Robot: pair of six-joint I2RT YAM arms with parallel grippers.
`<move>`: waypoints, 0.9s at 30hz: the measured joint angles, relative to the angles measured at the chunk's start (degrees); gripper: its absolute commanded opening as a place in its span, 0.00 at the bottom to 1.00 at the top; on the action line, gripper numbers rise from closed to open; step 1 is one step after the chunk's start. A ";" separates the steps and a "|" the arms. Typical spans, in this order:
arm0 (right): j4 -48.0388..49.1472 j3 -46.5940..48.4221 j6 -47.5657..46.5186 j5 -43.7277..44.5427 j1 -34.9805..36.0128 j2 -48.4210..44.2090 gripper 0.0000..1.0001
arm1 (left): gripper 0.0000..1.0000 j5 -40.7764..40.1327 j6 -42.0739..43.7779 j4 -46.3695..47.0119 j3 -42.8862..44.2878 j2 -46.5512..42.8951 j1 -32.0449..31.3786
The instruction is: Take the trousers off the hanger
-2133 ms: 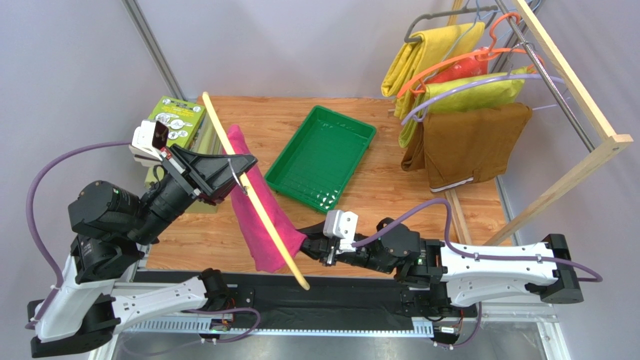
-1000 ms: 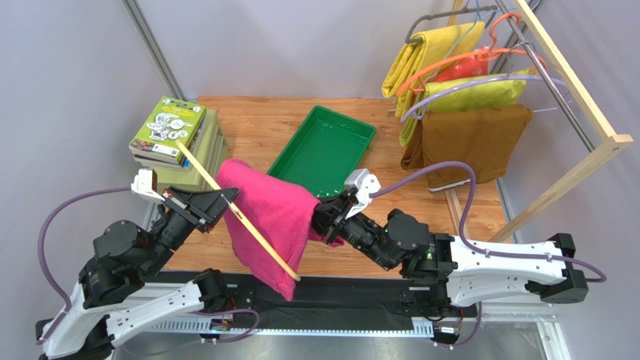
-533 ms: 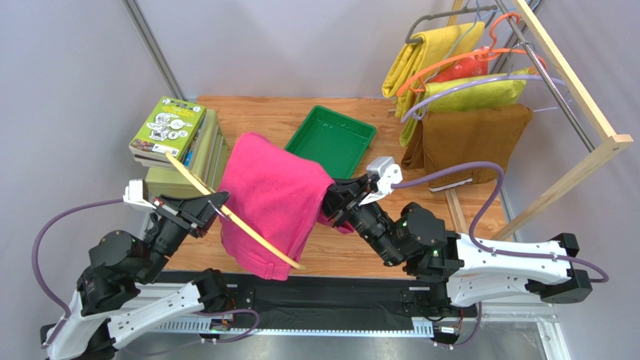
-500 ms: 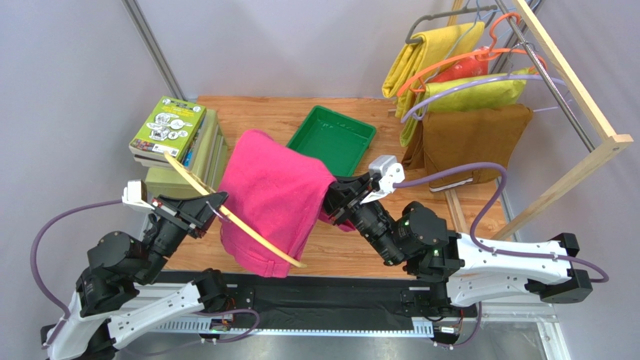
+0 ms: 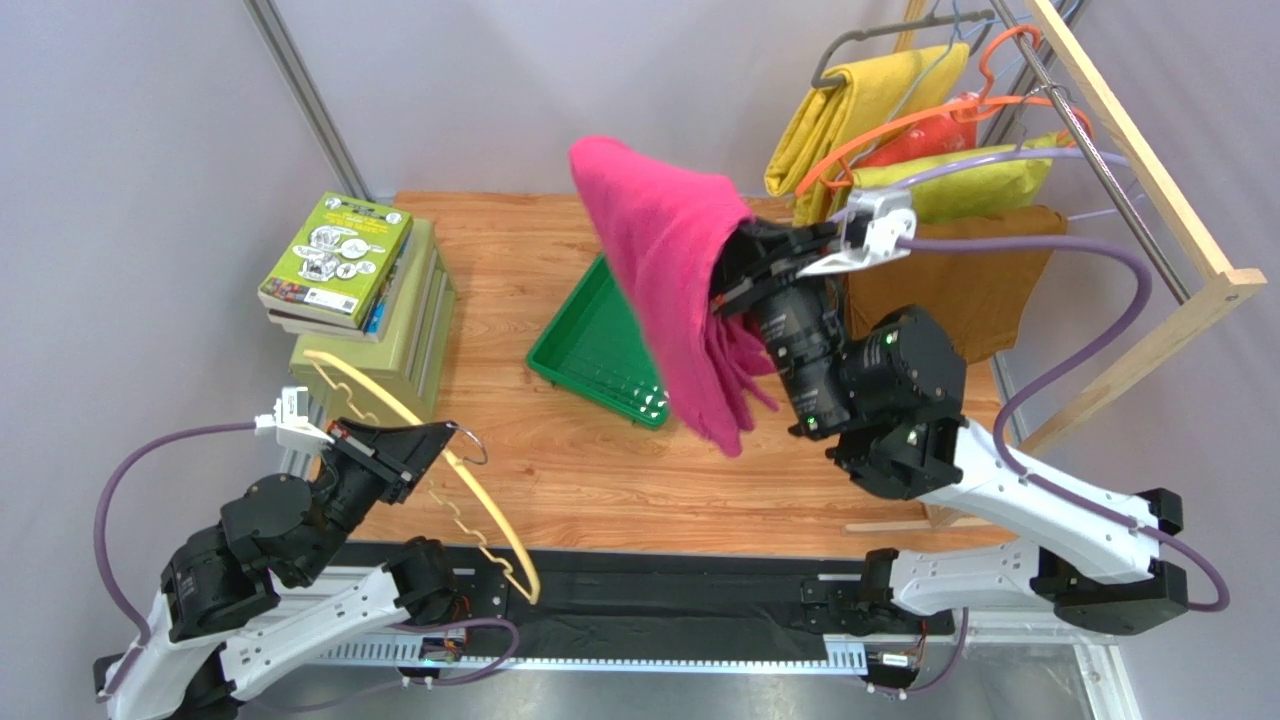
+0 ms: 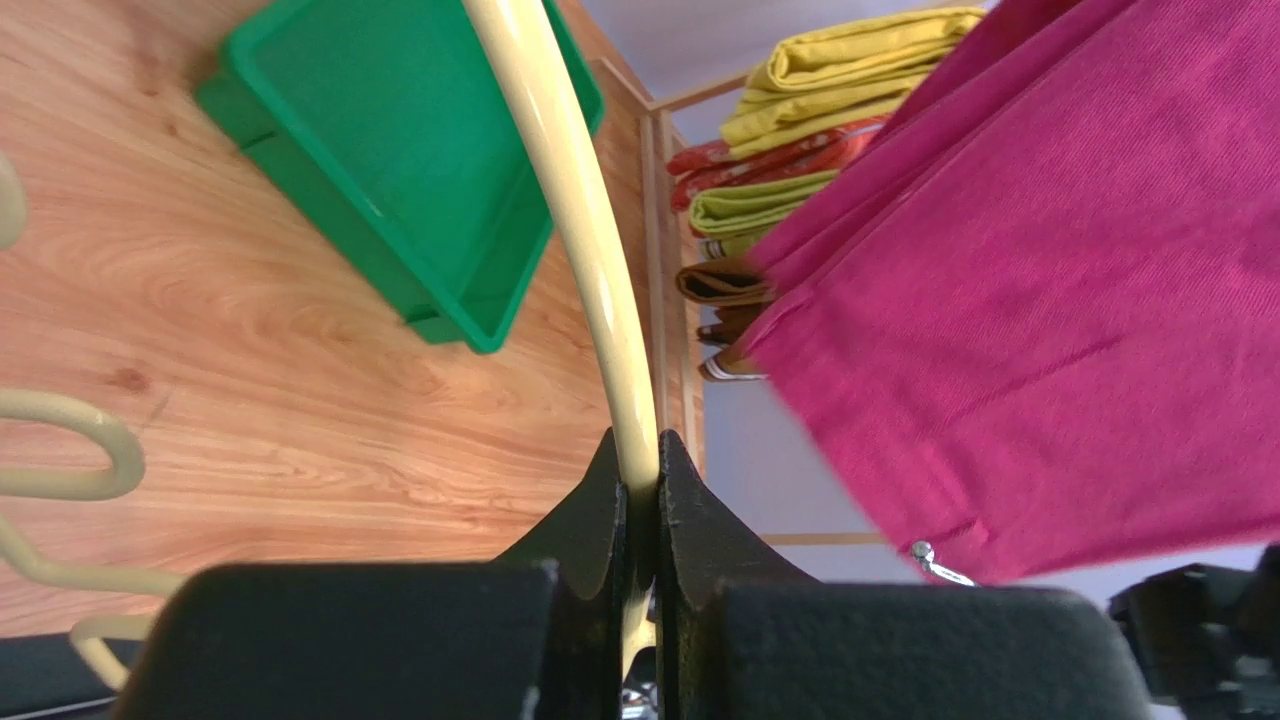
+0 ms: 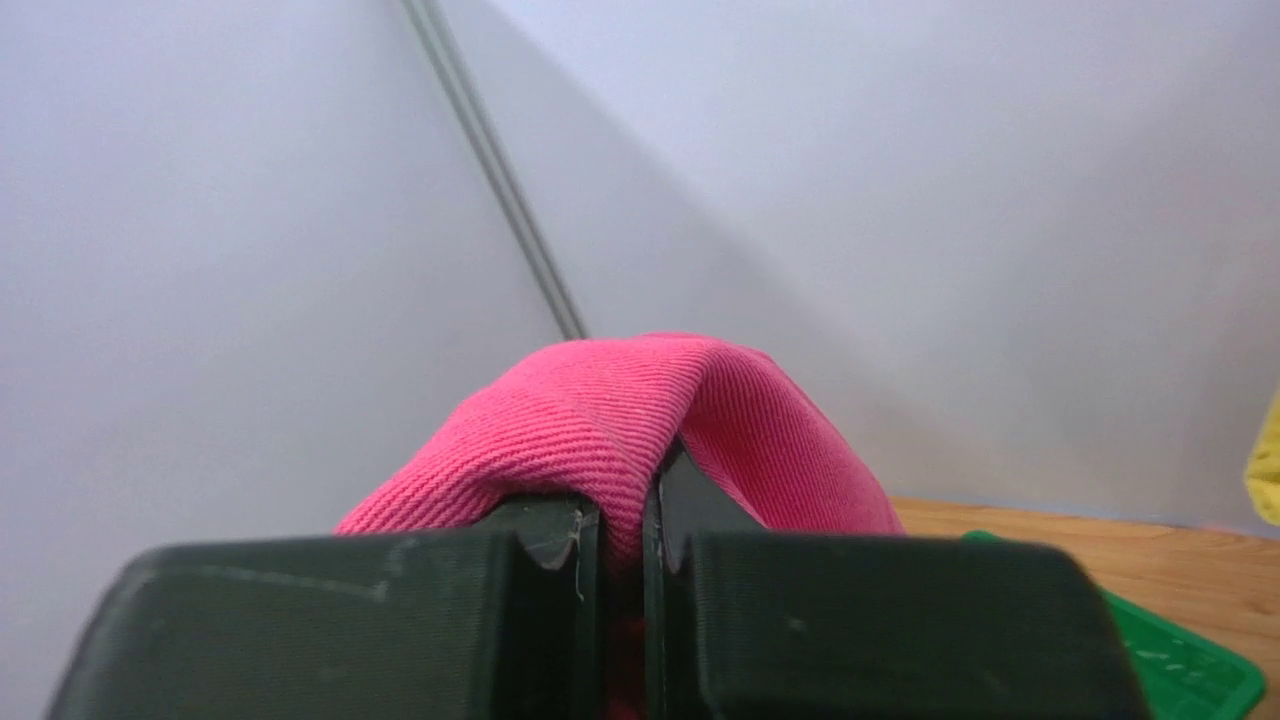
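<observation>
The magenta-pink trousers hang free in the air over the green tray, clear of the hanger. My right gripper is shut on a fold of them, held high; the pinched fabric bulges over the closed jaws. The cream-yellow hanger is bare, low at the front left, its wavy bar and hook showing. My left gripper is shut on its curved arm, with the trousers at the right of that view.
A green tray lies mid-table under the trousers. A stack of books stands at the left. A wooden rack at the right carries yellow, olive and brown garments on orange and lilac hangers.
My right gripper lifted the trousers up and back right, pulling them off the hanger. My left gripper lowered the bare hanger toward the front left.
</observation>
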 measured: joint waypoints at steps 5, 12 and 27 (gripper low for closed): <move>-8.50 5.18 4.87 -3.80 -9.97 1.81 0.00 | 0.00 -0.79 0.04 -3.32 0.28 -2.14 0.00; -17.77 5.22 7.10 -10.88 -21.40 8.07 0.00 | 0.00 0.04 1.79 -4.22 4.52 -2.27 0.00; -24.50 4.52 -2.38 -18.29 -33.16 18.29 0.00 | 0.00 2.75 7.43 -0.87 8.28 2.62 0.00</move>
